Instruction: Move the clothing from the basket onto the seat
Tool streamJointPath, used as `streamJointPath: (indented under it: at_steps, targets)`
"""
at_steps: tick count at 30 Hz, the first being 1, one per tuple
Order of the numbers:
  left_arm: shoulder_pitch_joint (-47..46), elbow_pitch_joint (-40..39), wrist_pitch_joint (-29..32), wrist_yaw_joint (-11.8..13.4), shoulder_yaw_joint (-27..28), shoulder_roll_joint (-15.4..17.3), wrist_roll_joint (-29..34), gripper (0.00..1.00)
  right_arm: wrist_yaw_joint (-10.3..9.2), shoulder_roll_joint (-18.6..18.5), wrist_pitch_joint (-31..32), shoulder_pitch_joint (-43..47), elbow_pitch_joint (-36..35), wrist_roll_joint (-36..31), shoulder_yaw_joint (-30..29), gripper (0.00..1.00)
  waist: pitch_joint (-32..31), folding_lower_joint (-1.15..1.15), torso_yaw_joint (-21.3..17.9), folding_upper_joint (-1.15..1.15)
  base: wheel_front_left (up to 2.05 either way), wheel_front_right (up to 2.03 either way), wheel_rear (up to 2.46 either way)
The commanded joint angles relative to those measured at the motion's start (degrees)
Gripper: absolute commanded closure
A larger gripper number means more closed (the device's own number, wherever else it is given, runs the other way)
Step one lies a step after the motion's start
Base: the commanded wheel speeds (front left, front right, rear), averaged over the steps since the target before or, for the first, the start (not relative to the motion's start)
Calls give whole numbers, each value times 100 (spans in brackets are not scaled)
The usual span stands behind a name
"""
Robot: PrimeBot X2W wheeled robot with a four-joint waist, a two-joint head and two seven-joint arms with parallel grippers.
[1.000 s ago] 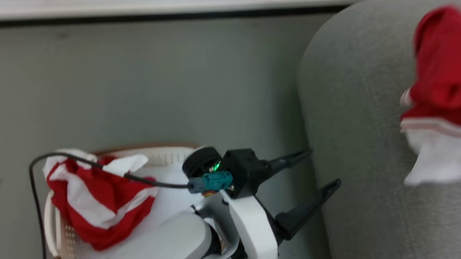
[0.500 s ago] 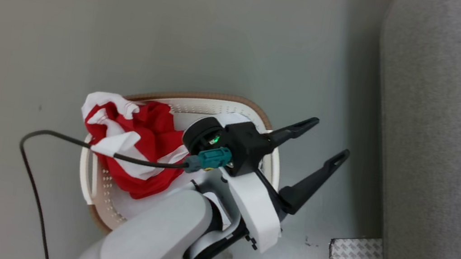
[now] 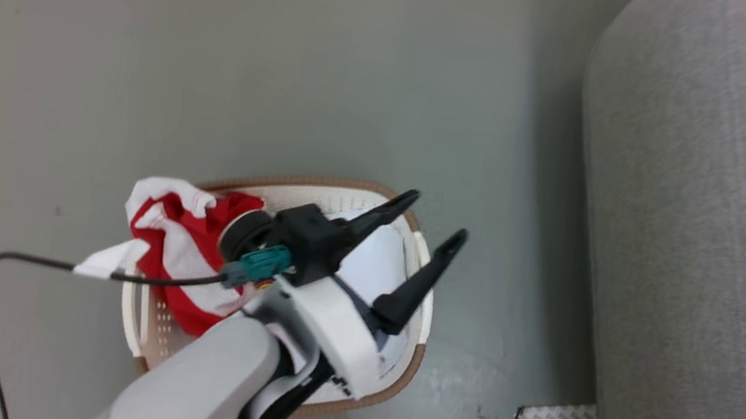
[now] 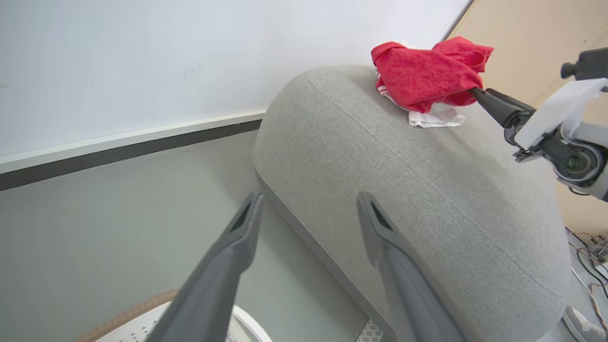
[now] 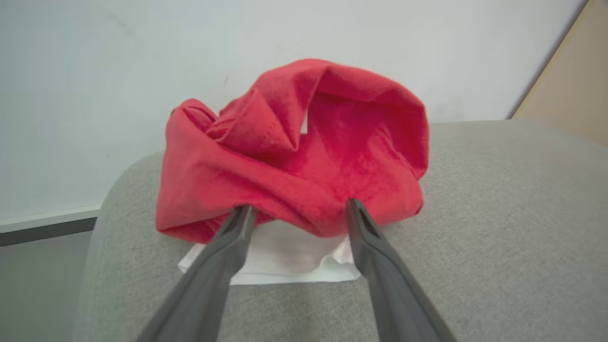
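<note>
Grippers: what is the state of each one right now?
Left gripper: open, holding nothing, above the basket.
Right gripper: open, fingertips at the red garment lying on the seat.

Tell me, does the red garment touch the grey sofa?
Touching. The right wrist view shows the red garment lying slumped on top of the grey sofa, with no gap beneath it.
</note>
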Motion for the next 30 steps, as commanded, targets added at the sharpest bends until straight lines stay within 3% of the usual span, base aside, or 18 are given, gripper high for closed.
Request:
streamJointPath:
  at_steps: [1, 8, 14, 22, 30]
  targets:
    - [131, 36, -103, 42, 56, 95, -33, 0, -14, 76, -19, 224, -253, -99, -9, 0, -241, -1, -90, 0, 0, 0, 0]
    - [567, 288, -769, 308, 331, 267, 14, 0, -14, 526, -11, 1274, -1631, -521, 216, 0, -901, -1, -23, 0, 0, 0, 0]
    - [1066, 648, -1030, 436, 727, 137, -130, 0, -14, 945, -9, 1979, -2487, -530, 532, 0, -1492, -1, 262, 0, 0, 0, 0]
    - [2130, 629, -1045, 377, 1764, -93, 147, 0, -14, 1164, -9, 2860, -2878, -358, 1350, 0, -2175, -1, 585, 0, 0, 0, 0]
    - [2949, 614, -1042, 144, 2742, -448, 577, 0, -14, 1257, -9, 3493, -2848, -360, 1662, 0, -2657, -1, 707, 0, 0, 0, 0]
